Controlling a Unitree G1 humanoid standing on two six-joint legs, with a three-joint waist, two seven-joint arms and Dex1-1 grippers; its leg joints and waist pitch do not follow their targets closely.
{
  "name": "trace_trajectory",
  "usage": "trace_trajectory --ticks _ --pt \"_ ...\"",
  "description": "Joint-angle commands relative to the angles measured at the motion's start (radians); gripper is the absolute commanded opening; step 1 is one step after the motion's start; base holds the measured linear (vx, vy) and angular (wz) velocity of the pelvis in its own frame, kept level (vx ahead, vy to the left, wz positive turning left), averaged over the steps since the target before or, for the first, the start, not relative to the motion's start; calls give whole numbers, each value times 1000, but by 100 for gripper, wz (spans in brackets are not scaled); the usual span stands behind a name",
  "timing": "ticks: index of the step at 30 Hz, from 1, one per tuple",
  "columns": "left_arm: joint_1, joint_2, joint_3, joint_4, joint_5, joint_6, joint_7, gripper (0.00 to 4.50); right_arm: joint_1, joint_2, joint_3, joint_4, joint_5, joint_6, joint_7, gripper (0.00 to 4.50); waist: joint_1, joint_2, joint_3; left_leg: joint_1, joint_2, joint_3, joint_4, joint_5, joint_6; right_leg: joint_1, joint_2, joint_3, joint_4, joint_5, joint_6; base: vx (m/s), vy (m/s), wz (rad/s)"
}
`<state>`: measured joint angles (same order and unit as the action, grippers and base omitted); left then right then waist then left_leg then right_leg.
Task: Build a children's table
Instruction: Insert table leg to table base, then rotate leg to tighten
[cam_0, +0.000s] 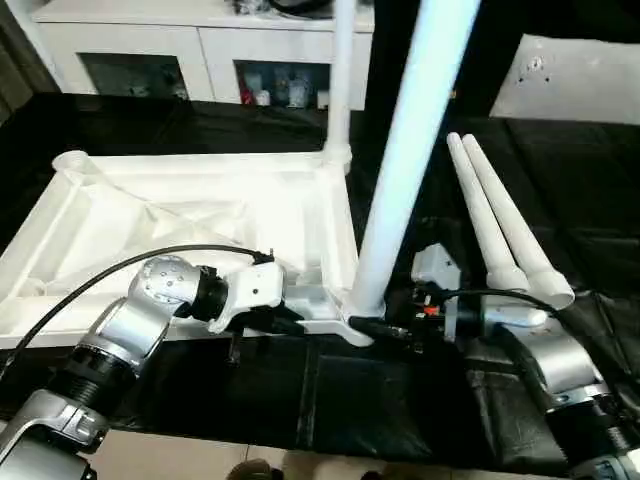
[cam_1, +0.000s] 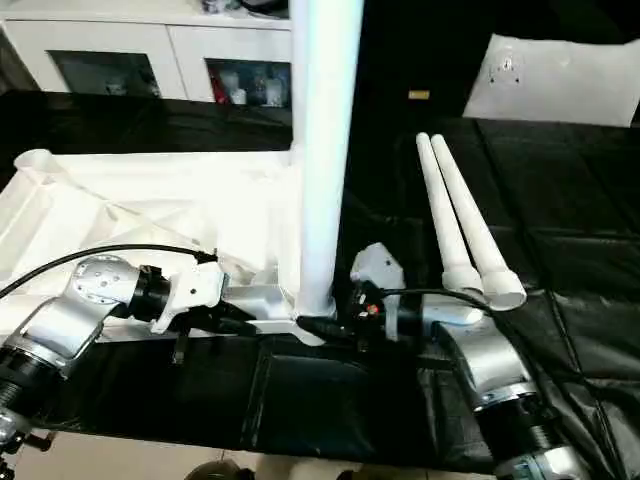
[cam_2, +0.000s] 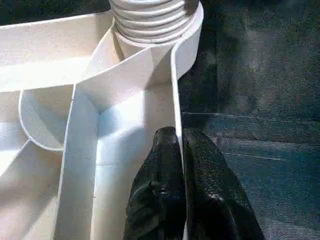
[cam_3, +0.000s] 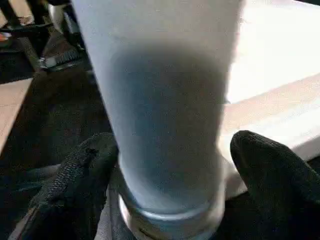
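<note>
The white tabletop (cam_0: 180, 215) lies ribbed side up on the black cover. One leg (cam_0: 400, 170) stands upright in its near right corner socket, its ribbed base (cam_2: 150, 25) seated there. Another leg (cam_0: 341, 80) stands in the far right corner. Two loose legs (cam_0: 500, 215) lie side by side to the right. My left gripper (cam_2: 180, 150) is shut on the tabletop's near rim, just left of the standing leg. My right gripper (cam_3: 170, 150) is open around that leg's base, one finger (cam_3: 80, 175) close against it, the other finger (cam_3: 270, 165) apart from it.
A white glass-door cabinet (cam_0: 200, 50) stands behind the work table. A white panel stands at the far right beyond the black cover (cam_0: 560, 180). The work table's front edge runs just below my forearms, with floor beyond it.
</note>
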<state>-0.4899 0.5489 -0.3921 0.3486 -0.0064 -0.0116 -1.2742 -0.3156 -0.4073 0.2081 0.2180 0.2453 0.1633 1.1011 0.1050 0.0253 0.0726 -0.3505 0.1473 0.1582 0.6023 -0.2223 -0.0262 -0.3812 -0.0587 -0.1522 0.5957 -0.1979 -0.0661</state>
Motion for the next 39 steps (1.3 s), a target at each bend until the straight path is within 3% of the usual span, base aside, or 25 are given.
trace_trajectory --ticks 1,12,22,25,26,27,28,29,30,31,33,34,35,36,39 --pt "6 5 -46 9 26 -21 -42 0 -12 -9 17 5 16 10 30 369 -1 -3 -79 -2 110 -37 -64 -31 89 62 -135 98 -64 -132 -133 0 0 0" --pt "4 5 -46 22 32 -29 -49 0 -19 0 24 31 21 32 71 278 6 -5 -83 -3 108 -35 -61 -15 94 61 -131 93 -63 -133 -120 0 0 0" --pt "3 -13 -25 38 36 8 2 0 -4 15 34 27 28 75 54 268 7 -5 -80 -3 107 -34 -62 -34 86 62 -132 93 -70 -169 -110 0 0 0" --pt "6 -64 24 23 20 94 110 0 19 64 23 23 0 113 -67 268 7 -2 -73 3 106 -33 -66 -74 66 57 -132 91 -84 -246 -99 0 0 0" --pt "9 -91 44 2 13 149 162 0 23 103 11 32 -16 121 -147 268 0 1 -68 6 110 -34 -72 -106 43 57 -134 92 -90 -291 -97 0 0 0" --pt "11 -109 56 -13 9 186 196 0 25 129 3 38 -26 127 -200 268 -1 0 -65 8 105 -35 -73 -131 37 55 -133 89 -99 -335 -88 0 0 0" --pt "12 -138 66 -30 10 230 245 0 17 176 -9 58 -41 138 -285 268 -5 6 -62 17 102 -36 -75 -169 13 54 -133 86 -106 -410 -72 0 0 0" --pt "12 -176 78 -51 13 283 303 0 5 232 -27 83 -49 155 -378 268 -15 3 -55 23 96 -36 -76 -214 -2 54 -135 81 -123 -487 -50 0 0 0" --pt "12 -195 84 -59 14 306 332 0 -2 259 -37 95 -52 162 -422 268 -23 4 -53 27 99 -39 -78 -239 -12 53 -135 78 -125 -510 -46 0 0 0" --pt "10 -242 101 -72 14 353 402 0 -18 315 -61 125 -60 168 -520 268 -40 5 -54 24 95 -46 -78 -286 -22 57 -133 65 -136 -561 -12 0 0 0" --pt "7 -281 110 -79 18 384 455 0 -30 355 -79 147 -59 176 -585 267 -49 6 -59 29 96 -46 -77 -284 -21 57 -136 66 -139 -530 -14 0 0 0" --pt "3 -305 117 -81 26 402 495 0 -36 376 -87 157 -59 180 -616 267 -56 9 -60 18 102 -49 -81 -267 -10 63 -134 69 -131 -461 -30 0 0 0" --pt "2 -308 118 -80 27 403 499 0 -37 379 -88 158 -60 180 -619 267 -57 9 -60 15 104 -49 -83 -264 -5 62 -134 71 -129 -442 -33 0 0 0" --pt "-13 -365 134 -72 51 434 590 0 -56 424 -100 181 -76 187 -690 267 -60 7 -58 20 105 -46 -83 -274 -3 56 -133 76 -126 -424 -43 0 0 0" --pt "-37 -429 146 -61 70 460 676 0 -88 455 -106 217 -114 185 -766 267 -61 5 -59 20 93 -39 -77 -256 8 56 -136 80 -130 -443 -47 0 0 0"
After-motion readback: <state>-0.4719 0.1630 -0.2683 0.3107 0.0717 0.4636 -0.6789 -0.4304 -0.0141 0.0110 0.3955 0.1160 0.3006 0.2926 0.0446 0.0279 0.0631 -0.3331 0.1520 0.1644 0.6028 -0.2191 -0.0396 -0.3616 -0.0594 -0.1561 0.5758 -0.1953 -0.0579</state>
